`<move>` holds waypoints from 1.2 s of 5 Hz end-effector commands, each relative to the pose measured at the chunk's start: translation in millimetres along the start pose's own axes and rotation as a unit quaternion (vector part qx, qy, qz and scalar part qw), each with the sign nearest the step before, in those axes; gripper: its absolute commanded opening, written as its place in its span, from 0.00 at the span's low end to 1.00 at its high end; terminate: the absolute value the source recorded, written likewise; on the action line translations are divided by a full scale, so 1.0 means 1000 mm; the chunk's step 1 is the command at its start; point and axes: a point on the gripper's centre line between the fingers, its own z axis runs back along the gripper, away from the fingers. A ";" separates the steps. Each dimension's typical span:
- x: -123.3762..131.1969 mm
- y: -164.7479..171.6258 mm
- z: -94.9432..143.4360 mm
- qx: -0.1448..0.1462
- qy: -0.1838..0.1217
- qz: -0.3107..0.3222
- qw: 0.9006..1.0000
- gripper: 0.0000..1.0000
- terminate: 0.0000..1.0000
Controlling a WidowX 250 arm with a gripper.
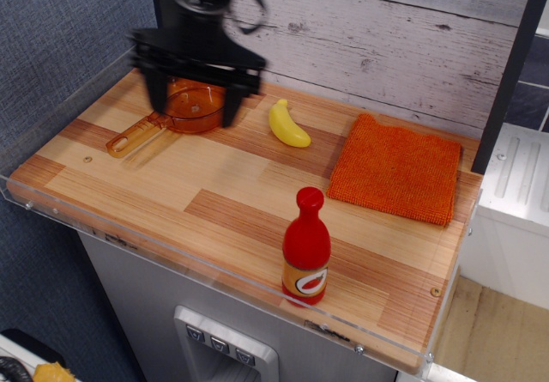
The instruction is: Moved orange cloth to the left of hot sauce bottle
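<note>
A: Bottle first, nearest item: hot sauce bottle (306, 246), upright by the front edge of the wooden counter (214, 202). Status of the job?

B: Nothing done yet, by my reading. Orange cloth (395, 169) lies flat behind the bottle and to its right, well apart, untouched.

A: Further back?

B: Toy banana (287, 124) behind the bottle; translucent orange pan (184, 109) far behind-left. Gripper (195, 105) hovers just in front of the pan, jaws spread wide, holding nothing. Reach, grasp and carry all remain.

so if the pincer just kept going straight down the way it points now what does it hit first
Most likely the wooden table just in front of the orange pan: the open pincer points down in front of the pan bowl. Depth is unclear, so it could instead reach the pan itself.
</note>
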 end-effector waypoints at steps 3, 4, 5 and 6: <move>0.018 -0.114 0.014 -0.062 -0.061 -0.117 0.989 1.00 0.00; 0.023 -0.129 0.008 -0.085 -0.062 -0.127 0.986 1.00 0.00; 0.020 -0.145 0.011 -0.095 -0.064 -0.147 0.983 0.00 0.00; 0.017 -0.157 0.006 -0.111 -0.054 -0.151 0.981 0.00 0.00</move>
